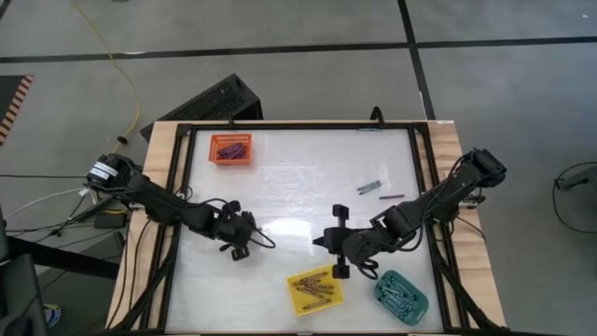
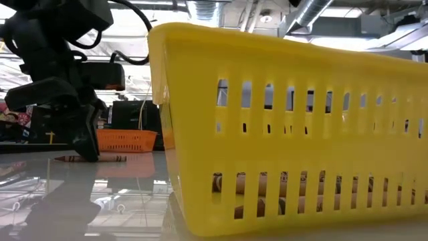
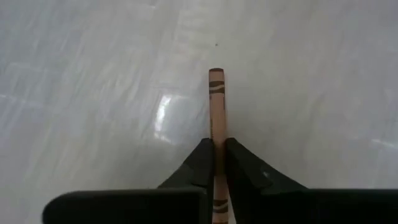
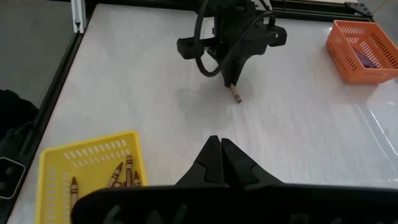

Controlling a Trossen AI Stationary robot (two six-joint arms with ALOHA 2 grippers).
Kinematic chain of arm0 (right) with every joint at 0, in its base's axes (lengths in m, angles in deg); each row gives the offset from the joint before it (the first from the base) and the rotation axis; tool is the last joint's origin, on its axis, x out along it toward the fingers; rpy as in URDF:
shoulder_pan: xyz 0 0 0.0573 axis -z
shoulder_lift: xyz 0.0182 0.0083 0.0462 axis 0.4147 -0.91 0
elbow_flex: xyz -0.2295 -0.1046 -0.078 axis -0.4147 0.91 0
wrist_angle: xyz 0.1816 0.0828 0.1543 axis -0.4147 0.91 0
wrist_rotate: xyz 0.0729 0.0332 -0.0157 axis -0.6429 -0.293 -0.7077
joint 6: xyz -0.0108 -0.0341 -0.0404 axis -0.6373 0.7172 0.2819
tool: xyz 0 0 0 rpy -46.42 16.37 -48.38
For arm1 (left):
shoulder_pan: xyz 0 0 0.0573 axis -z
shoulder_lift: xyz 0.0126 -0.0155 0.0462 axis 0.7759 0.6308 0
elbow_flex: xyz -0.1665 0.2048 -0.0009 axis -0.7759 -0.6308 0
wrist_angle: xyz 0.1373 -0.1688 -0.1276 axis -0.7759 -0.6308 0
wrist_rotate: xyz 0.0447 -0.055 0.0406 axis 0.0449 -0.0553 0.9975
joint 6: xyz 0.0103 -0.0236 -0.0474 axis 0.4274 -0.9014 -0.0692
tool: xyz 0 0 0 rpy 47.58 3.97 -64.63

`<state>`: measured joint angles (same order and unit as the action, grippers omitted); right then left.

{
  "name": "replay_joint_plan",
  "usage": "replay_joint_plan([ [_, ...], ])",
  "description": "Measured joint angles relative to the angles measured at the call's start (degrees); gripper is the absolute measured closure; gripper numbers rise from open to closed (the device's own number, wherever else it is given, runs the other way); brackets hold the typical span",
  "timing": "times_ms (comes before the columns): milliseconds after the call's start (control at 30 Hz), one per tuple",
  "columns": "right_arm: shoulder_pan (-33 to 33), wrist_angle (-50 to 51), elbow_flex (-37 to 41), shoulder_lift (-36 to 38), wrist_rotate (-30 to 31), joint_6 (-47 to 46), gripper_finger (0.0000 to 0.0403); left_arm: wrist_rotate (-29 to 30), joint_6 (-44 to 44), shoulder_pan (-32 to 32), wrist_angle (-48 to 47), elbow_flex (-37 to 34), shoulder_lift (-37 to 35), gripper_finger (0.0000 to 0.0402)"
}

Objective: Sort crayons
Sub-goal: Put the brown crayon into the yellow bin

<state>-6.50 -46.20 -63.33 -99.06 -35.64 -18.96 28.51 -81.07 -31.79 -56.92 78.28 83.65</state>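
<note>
A: Where is the left gripper?

B: It is down on the white shiny surface, left of the middle. Its two dark fingers are squeezed on a thin brown paper-wrapped crayon. The crayon lies flat on the surface and sticks out past the fingertips.

A: And the right gripper?

B: It hangs near the middle, facing the left one, a bit apart from it. Its fingers are pressed together with nothing between them.

A: Where are the other crayons?

B: Two loose ones lie close together toward the right side of the surface, a teal-blue stick and a thin dark red stick. More brown ones sit in the yellow plastic basket with slots at the near edge. Just beside it on the right is a teal plastic basket with crayons in it. An orange plastic basket in the far left corner holds purple ones.
</note>
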Motion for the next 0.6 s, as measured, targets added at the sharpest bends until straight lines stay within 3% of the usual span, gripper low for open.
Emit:
replay_joint_plan([
  [333, -1.6, 1.8, 0.0, 0.2, 0.1, -3.1, 0.0403, -1.0, 4.0, 1.1, 2.3, 4.1, -0.8, 0.0399],
  [600, -4.3, 17.5, 0.0, 1.0, 2.9, -17.4, 0.0403, -1.2, 9.3, 5.4, 10.6, 14.8, -0.8, 0.0401],
])
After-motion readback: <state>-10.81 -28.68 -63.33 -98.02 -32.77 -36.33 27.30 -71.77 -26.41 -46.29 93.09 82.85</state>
